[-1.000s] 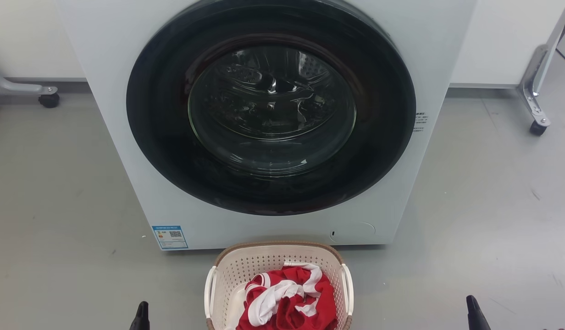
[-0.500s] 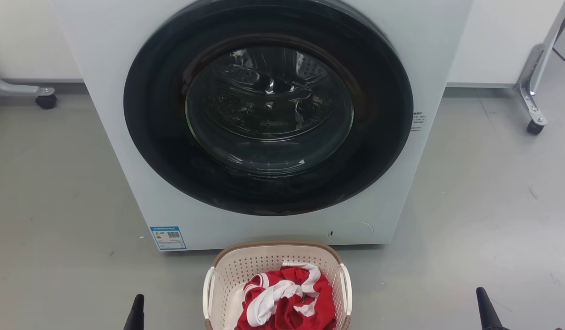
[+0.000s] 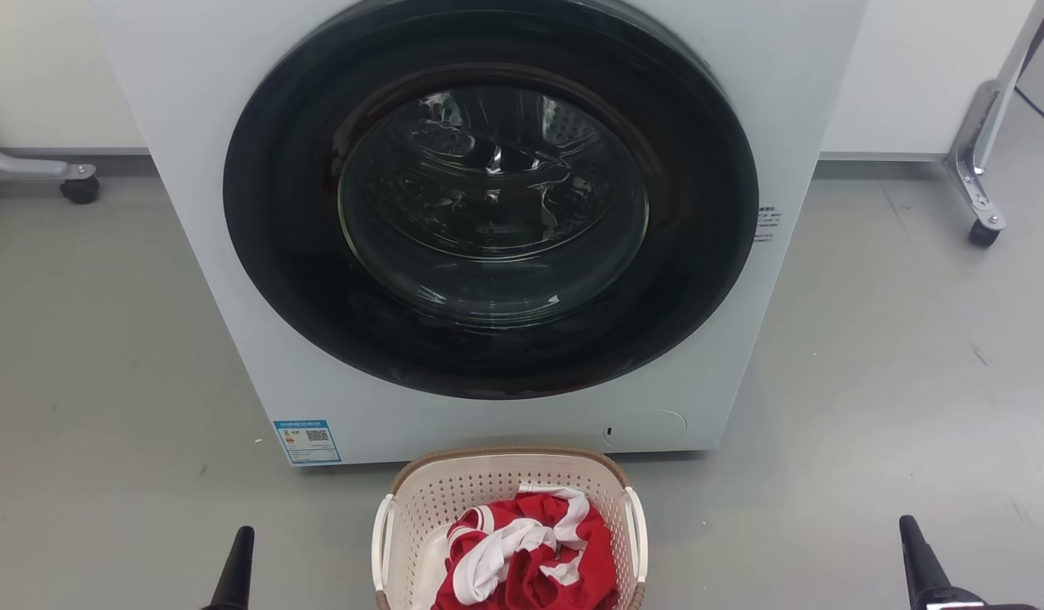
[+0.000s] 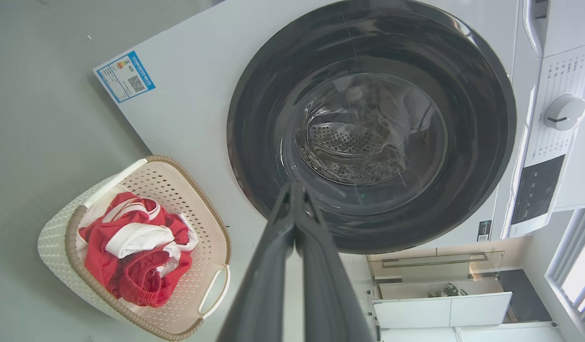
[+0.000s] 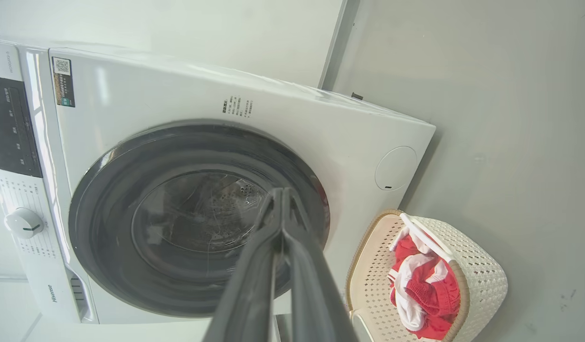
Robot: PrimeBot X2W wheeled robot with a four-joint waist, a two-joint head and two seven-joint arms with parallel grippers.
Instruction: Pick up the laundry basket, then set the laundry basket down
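The laundry basket (image 3: 454,496), cream perforated plastic with a brown rim and white side handles, stands on the grey floor right in front of the washing machine, with red and white clothes (image 3: 530,559) in it. My left gripper (image 3: 236,563) rises at the bottom left, well left of the basket, its fingers pressed together with nothing between them. My right gripper (image 3: 914,555) stands far to the basket's right, also shut and empty. In the left wrist view the basket (image 4: 188,187) lies at lower left beside the shut gripper (image 4: 295,192). In the right wrist view the basket (image 5: 477,266) sits at lower right of the gripper (image 5: 280,197).
The white washing machine (image 3: 793,102) with its shut dark round door (image 3: 488,203) fills the space behind the basket. Metal frame legs on casters stand at the far left (image 3: 80,188) and far right (image 3: 984,233). Grey floor (image 3: 895,356) spreads on both sides.
Both grippers have risen further into the head view and spread outward, the left going left and the right going right. The head view has shifted slightly. The basket stays on the floor.
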